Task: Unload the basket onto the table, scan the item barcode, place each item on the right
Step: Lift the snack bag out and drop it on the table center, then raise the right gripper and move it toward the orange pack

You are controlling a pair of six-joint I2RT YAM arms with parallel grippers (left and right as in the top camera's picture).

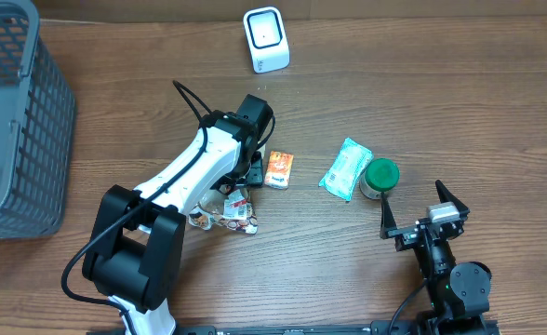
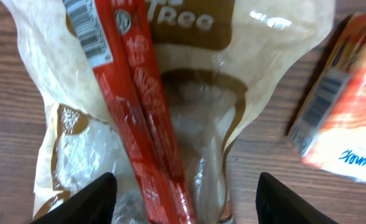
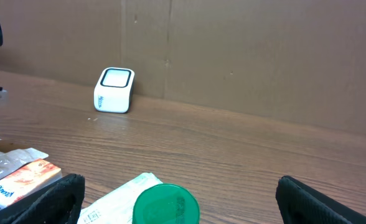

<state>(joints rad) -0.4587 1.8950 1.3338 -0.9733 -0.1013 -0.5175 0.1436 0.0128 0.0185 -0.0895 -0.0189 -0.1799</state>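
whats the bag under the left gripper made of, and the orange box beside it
The bag looks like thin plastic film, glossy and partly clear with brown print: it wrinkles and throws bright glare. The orange box looks like printed cardboard with a slight sheen, judging by its flat faces and straight, sharp edge; whether it has a coating cannot be told.

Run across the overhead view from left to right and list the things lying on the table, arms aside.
grey mesh basket → clear snack bag → orange packet → pale green pouch → green-lidded jar. The white scanner is left out: it lines up with the orange packet.
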